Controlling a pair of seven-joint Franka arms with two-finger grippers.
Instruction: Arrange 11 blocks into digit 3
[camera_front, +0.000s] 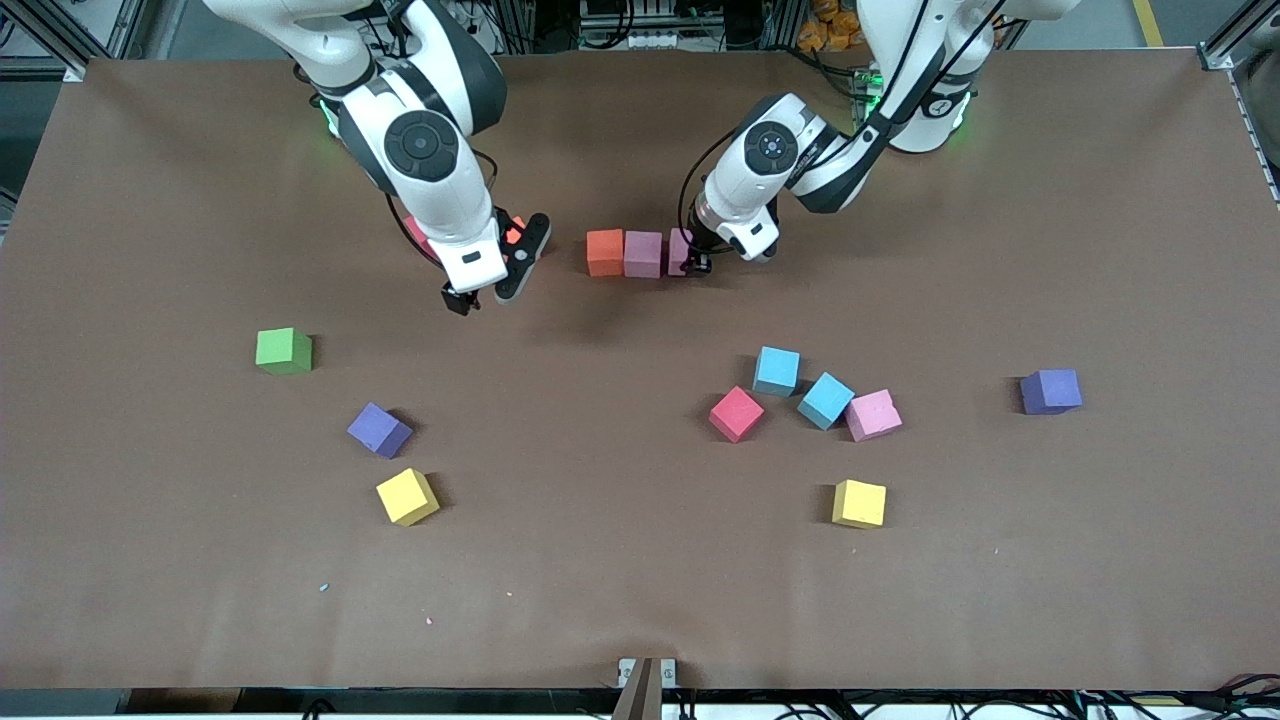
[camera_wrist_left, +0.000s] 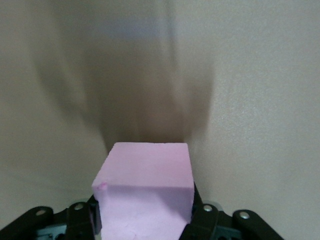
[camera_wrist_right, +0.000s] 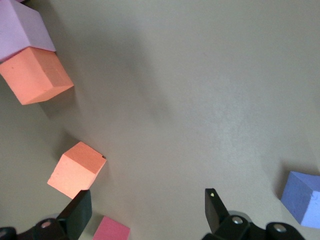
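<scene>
A row lies on the table: an orange block, a pink block touching it, and a second pink block at the end toward the left arm. My left gripper is shut on that end block, whose sides sit between the fingers. My right gripper hangs open with nothing in it, over the table beside a loose orange block and a red block. The arm mostly hides these two in the front view. The right wrist view also shows the row's orange block.
Loose cubes lie nearer the front camera: green, purple, yellow, red, two light blue, pink, yellow, and purple toward the left arm's end.
</scene>
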